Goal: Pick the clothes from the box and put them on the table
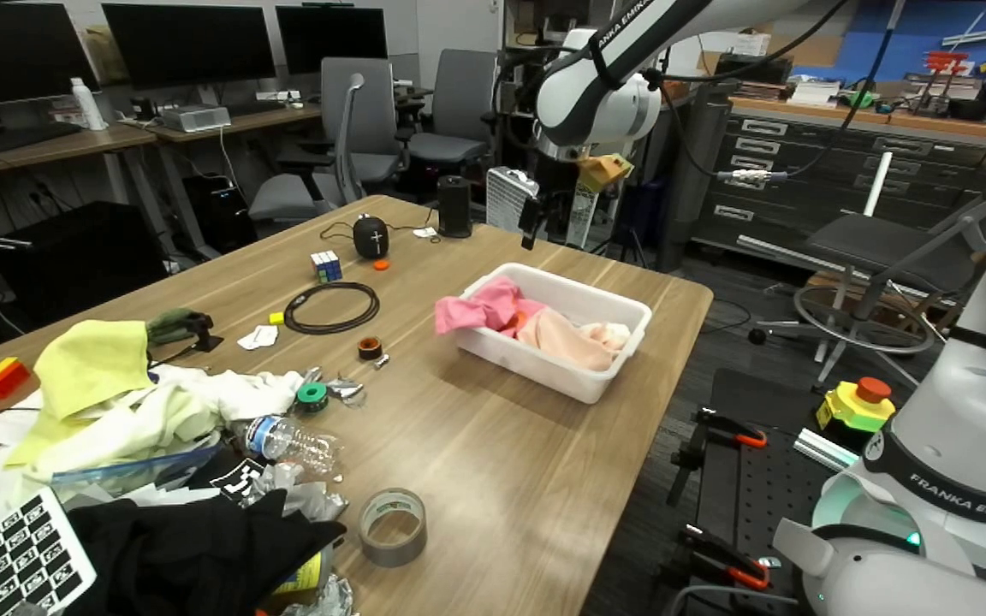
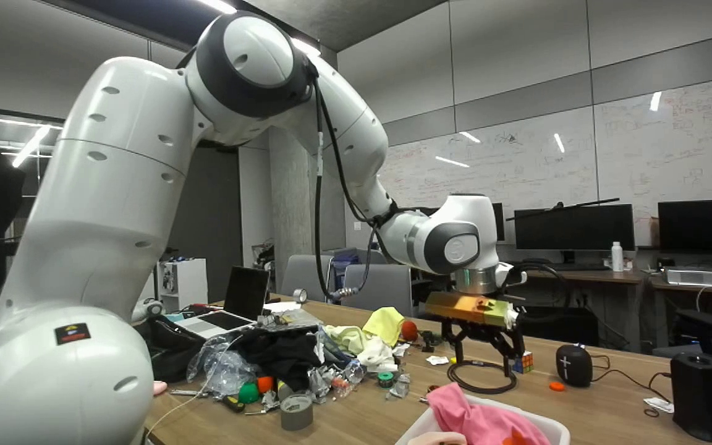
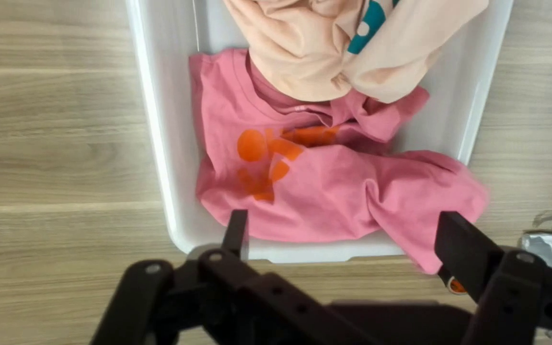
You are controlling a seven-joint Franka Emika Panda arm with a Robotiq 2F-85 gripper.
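Spread wide and holding nothing, the gripper (image 2: pixel 483 366) hangs higher than the white box (image 1: pixel 527 366), which stands near the tabletop (image 1: pixel 493 479) corner where the short edge meets the robot-side edge. In it, the pink shirt (image 3: pixel 328 191) spills over the rim, its collar partly beneath the peach garment (image 3: pixel 300 50). Shifting inward before descending should spare the end wall; a pinched fold, lifted slowly, should come free alone, then go down farther along the robot-side edge.
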